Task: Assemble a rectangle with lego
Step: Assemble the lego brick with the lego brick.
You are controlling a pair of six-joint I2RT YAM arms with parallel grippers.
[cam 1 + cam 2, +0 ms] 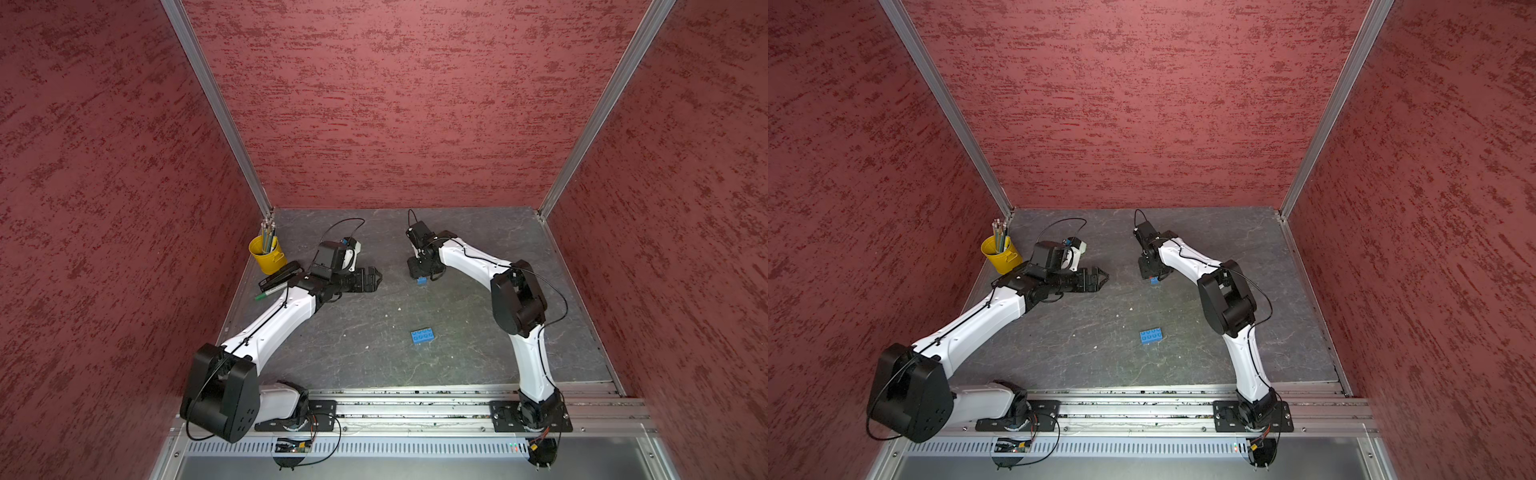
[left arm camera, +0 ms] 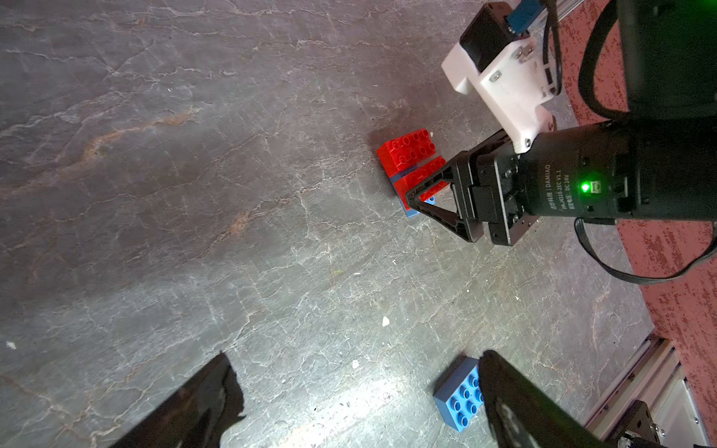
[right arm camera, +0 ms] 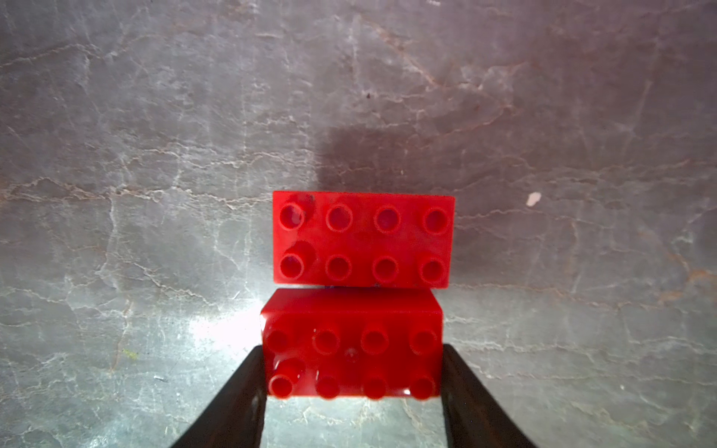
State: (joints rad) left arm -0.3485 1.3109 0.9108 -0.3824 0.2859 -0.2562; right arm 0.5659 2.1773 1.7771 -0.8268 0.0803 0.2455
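Right jaws grip red brick (image 3: 351, 345) by its short ends — left jaws wide, well apart.

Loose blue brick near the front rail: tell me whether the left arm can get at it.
Probably yes: the left gripper is open, holds nothing, and only bare table lies between it and the blue brick.

Two red bricks (image 3: 362, 240) side by side atop a blue brick (image 1: 422, 281); loose blue brick (image 1: 422, 336) studs up, well apart
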